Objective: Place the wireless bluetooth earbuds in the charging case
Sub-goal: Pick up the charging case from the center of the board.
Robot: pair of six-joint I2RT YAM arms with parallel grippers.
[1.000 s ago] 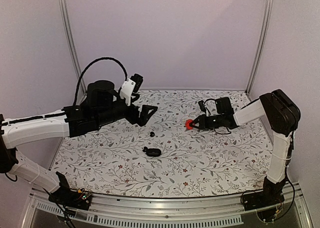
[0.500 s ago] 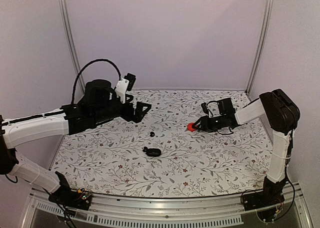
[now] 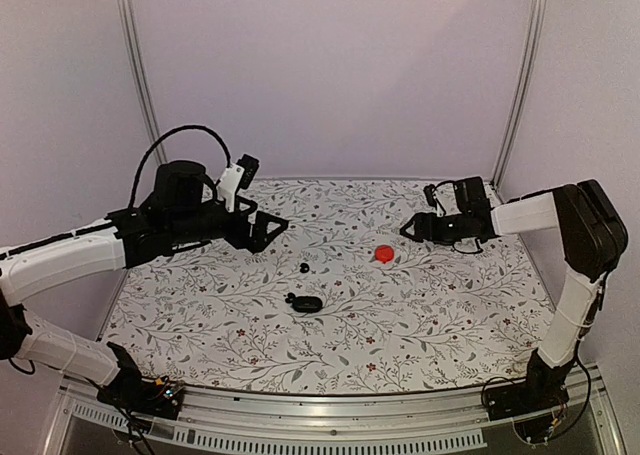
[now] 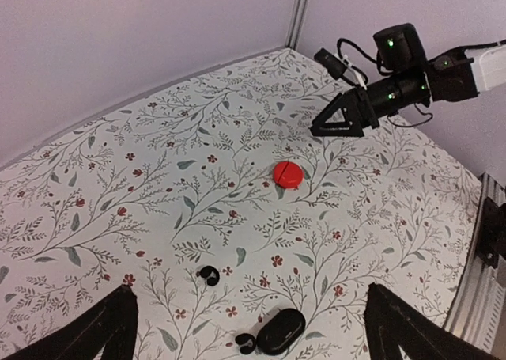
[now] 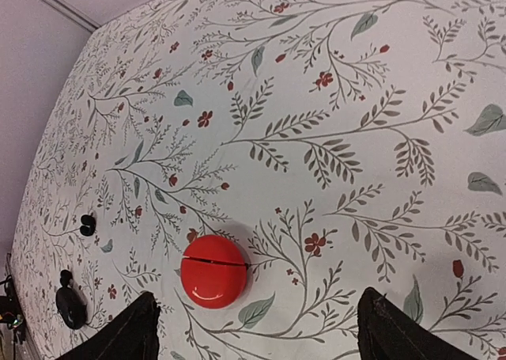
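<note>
Plainly right hand [image 3: 408, 229] splayed, empty.

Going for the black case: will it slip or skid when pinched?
The charging case looks glossy and rounded, so a pinch may slip off it. It lies low and flat, so it likely slides rather than tips, perhaps into the earbud beside it.

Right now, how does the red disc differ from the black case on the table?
Colour: the red disc is bright red; the charging case is glossy black. Shape: the disc is round, the case an elongated oval. Company: the disc lies alone, while one earbud lies right beside the case. Both rest on the table, and nothing holds them.
</note>
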